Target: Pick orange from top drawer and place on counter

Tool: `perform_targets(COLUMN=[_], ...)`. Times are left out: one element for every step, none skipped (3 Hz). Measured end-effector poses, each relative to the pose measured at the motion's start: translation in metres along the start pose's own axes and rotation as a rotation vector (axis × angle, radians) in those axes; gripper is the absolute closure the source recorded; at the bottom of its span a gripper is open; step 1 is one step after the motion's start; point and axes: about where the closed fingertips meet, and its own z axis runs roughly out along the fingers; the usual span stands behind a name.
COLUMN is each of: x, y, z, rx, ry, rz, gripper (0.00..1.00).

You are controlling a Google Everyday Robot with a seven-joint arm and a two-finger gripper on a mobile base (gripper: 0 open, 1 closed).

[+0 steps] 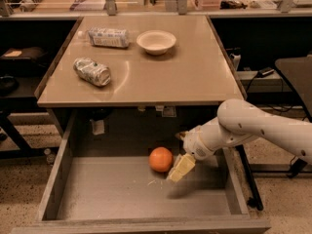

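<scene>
The orange (161, 159) lies on the grey bottom of the open top drawer (122, 194), near its middle and toward the back. My gripper (178, 152) reaches in from the right on a white arm and sits just right of the orange. It is open, with one pale fingertip (181, 168) low beside the orange and the other higher, behind it. The orange is not held. The tan counter (180, 72) lies above the drawer.
On the counter stand a white bowl (156, 42), a crushed silver can (92, 71) and a lying plastic bottle (108, 37). The drawer's low side walls (54, 179) flank the orange. A dark chair (295, 77) stands at the right.
</scene>
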Motion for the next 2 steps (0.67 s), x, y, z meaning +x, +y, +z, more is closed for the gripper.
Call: perform_targets(x=[0.0,0.0028], y=[-0.0002,0.0057], z=[0.0007,0.0053], rx=[0.0,0.038], ry=[-0.001,-0.002], rz=[0.001,-0.031], gripper=[0.0,0.0])
